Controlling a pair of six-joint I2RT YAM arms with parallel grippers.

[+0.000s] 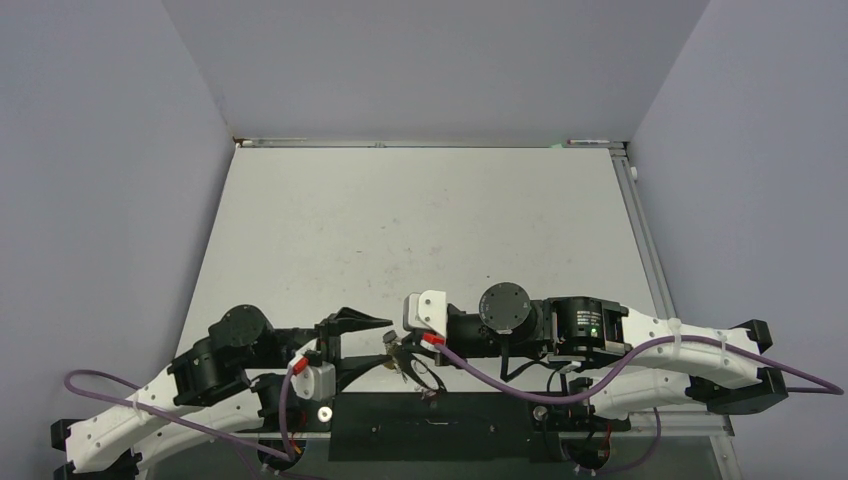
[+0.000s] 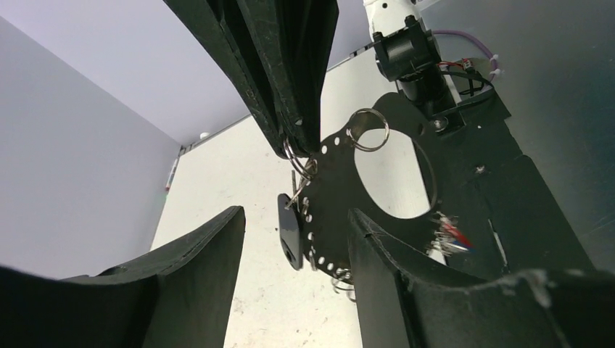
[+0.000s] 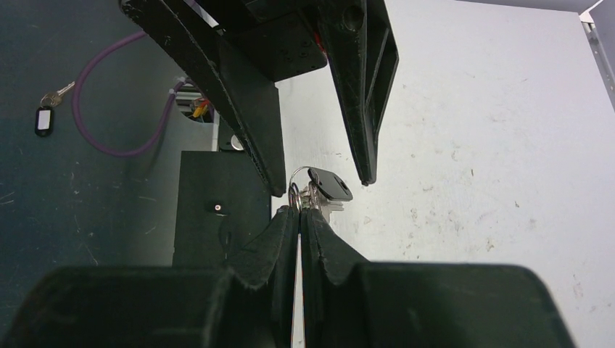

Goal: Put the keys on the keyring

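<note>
**Right jaws pinch a key's ring; left jaws stand open around it**

The two arms meet high over the near edge of the pale surface. The right gripper has its jaws closed tight on a small metal ring, and a black-headed key hangs from that ring just past the fingertips. The left gripper faces it with jaws apart. The key's black head sits in the gap between them, touching neither finger.

Behind the key, in the left wrist view, is a black perforated plate with a large round hole. A thin grey arc along the hole's edge may be the keyring, though the view is too cluttered to be sure. A bunch of keys with red and blue heads hangs beside the arc's lower end.
</note>
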